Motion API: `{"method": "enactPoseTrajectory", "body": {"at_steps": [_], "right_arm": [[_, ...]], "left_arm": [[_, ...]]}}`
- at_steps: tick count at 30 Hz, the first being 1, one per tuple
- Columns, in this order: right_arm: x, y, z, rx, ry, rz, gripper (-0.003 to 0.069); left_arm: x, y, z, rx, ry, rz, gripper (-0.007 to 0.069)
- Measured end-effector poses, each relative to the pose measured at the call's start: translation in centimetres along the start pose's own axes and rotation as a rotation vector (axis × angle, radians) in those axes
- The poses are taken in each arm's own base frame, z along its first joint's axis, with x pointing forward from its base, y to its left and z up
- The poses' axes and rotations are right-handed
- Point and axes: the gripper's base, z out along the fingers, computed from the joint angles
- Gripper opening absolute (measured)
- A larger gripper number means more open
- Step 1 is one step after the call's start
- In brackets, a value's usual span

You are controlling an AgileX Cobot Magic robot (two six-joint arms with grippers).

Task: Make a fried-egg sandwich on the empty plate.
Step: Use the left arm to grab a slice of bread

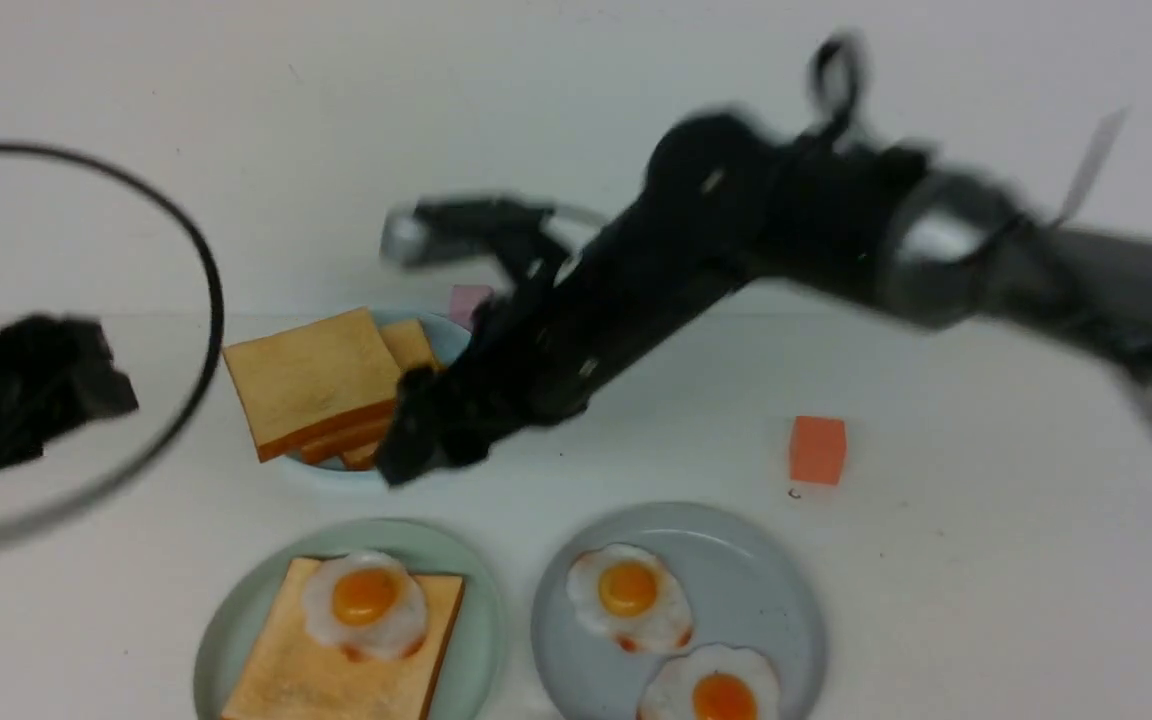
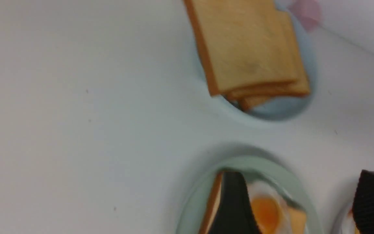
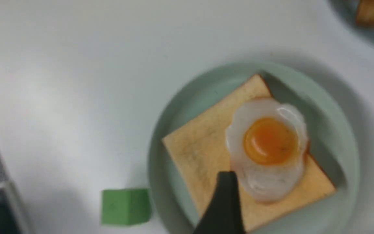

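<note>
Right gripper (image 1: 421,440) up beyond the far rim of the mint-green plate (image 1: 236,610), jaws spread wide, nothing between them. Badly smeared by motion in the front view, so height above the table hard to judge; seemingly just over the near rim of the light-blue plate (image 1: 328,473). From its wrist camera, one dark fingertip (image 3: 226,195) across the edge of the toast slice (image 1: 336,665), right beside the fried egg (image 1: 364,600); the other finger out past the plate's rim. Toast slice flat on the mint-green plate, fried egg on top toward a far corner, yolk up, uncovered. Left gripper (image 1: 26,390) off at the left edge, well apart from every plate, jaws likewise wide and empty.

Stacked toast (image 1: 311,380) on the light-blue plate, top slice skewed and overhanging the rim; right side partly hidden behind the right gripper. Grey-blue plate (image 1: 786,600) just right of the mint-green one, carrying two spare eggs (image 1: 628,595). Orange cube (image 1: 817,450) alone farther right. Pink block (image 1: 469,300) behind the light-blue plate, half hidden by the right arm (image 1: 736,220). Green cube (image 3: 125,206) just beside the mint-green plate, seen only from the right wrist. Black cable (image 1: 218,320) looping above the left gripper.

White table (image 1: 986,570), matte, a few dark specks. Plain pale wall (image 1: 336,100) behind.
</note>
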Motion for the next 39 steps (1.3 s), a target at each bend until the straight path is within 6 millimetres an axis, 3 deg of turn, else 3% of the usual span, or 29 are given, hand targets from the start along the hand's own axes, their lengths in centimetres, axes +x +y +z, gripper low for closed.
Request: {"method": "enactPoseTrajectory", "body": {"at_steps": [3, 6, 7, 9, 13, 19, 26, 31, 36, 37, 38, 39], "right_arm": [[-0.3, 2.5, -4.4, -0.019, 0.008, -0.069, 0.0657], [-0.5, 4.4, -7.5, -0.030, -0.017, -0.110, 0.0644], [-0.5, 4.5, -7.7, -0.030, -0.019, -0.113, 0.0642], [-0.5, 5.6, -9.8, -0.019, -0.050, -0.146, 0.0609], [-0.4, 6.5, -11.3, -0.021, -0.061, -0.168, 0.0561], [-0.2, 6.9, -11.9, -0.027, -0.052, -0.178, 0.0538], [-0.2, 7.0, -12.0, -0.026, -0.052, -0.181, 0.0538], [-0.1, 7.0, -12.0, -0.028, -0.046, -0.181, 0.0538], [0.0, 7.0, -12.0, -0.033, -0.033, -0.181, 0.0538], [0.1, 7.1, -12.0, -0.034, -0.026, -0.182, 0.0538], [0.1, 7.1, -12.1, -0.034, -0.025, -0.182, 0.0538], [0.1, 7.1, -12.1, -0.033, -0.021, -0.180, 0.0538]], "left_arm": [[-2.9, 0.3, 4.1, 0.017, 0.111, -0.019, 0.0480], [-4.1, 1.2, 8.1, 0.053, 0.190, -0.078, 0.0480], [-4.4, 1.2, 8.3, 0.064, 0.185, -0.084, 0.0480], [-5.2, 1.9, 11.3, 0.108, 0.214, -0.115, 0.0480], [-5.8, 2.5, 14.5, 0.140, 0.231, -0.110, 0.0484], [-5.7, 4.1, 18.2, 0.106, 0.227, -0.105, 0.0484], [-4.8, 4.5, 21.2, 0.134, 0.213, -0.135, 0.0484], [-4.4, 4.6, 22.2, 0.163, 0.205, -0.138, 0.0456], [-4.4, 4.7, 22.4, 0.173, 0.190, -0.132, 0.0274], [-4.6, 4.5, 22.2, 0.175, 0.184, -0.128, 0.0192], [-4.6, 4.5, 22.1, 0.175, 0.183, -0.127, 0.0192], [-4.8, 4.4, 21.9, 0.176, 0.178, -0.118, 0.0143]]}}
